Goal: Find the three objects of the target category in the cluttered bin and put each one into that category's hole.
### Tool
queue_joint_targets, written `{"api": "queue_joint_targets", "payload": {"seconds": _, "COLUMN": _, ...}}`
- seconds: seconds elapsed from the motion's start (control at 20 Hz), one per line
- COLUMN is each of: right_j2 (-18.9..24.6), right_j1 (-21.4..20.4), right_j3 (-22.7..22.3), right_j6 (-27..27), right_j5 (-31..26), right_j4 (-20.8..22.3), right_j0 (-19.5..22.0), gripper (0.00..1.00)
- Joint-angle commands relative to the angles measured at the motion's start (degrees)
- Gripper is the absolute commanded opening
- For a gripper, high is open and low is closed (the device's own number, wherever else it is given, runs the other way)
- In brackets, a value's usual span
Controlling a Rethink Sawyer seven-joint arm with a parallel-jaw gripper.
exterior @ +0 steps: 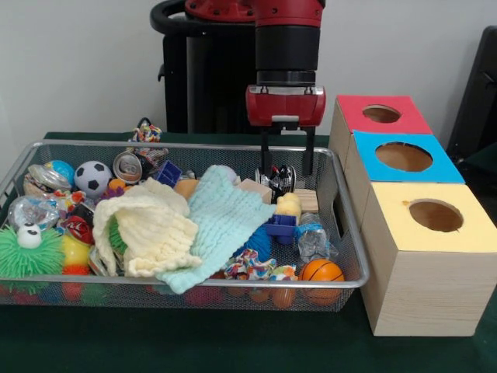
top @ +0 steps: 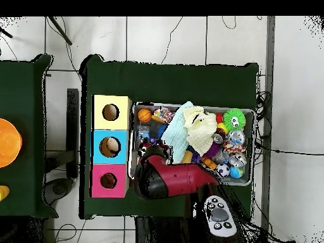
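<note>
Two knitted cloths (exterior: 190, 225) heaped in wire-mesh bin (exterior: 351, 256), jaws spread above.

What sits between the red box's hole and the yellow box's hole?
The blue-topped box with its own round hole, seen in both views: red hole, then blue, then the yellow hole.

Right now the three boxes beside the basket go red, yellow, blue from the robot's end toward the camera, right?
Not quite. In the front view the order is red box, blue box, then yellow box nearest the camera. They do stand beside the basket.
</note>
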State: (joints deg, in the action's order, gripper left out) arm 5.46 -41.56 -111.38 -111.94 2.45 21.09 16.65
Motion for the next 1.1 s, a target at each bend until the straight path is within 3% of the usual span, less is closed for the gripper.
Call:
{"api": "queue_joint_targets", "payload": {"seconds": 0.05, "right_j2": -0.66, "right_j1": 2.91, "right_j3": 4.63, "right_j6": -6.99, "right_j5": 5.77, "right_j4": -0.14, "right_j0": 0.33, "gripper": 1.00}}
{"api": "queue_joint_targets", "payload": {"seconds": 1.1, "right_j2": -4.58, "right_j1": 7.92, "right_j3": 8.07, "right_j6": -8.11, "right_j5": 10.84, "right_j4": -3.80, "right_j0": -3.85, "gripper": 1.00}}
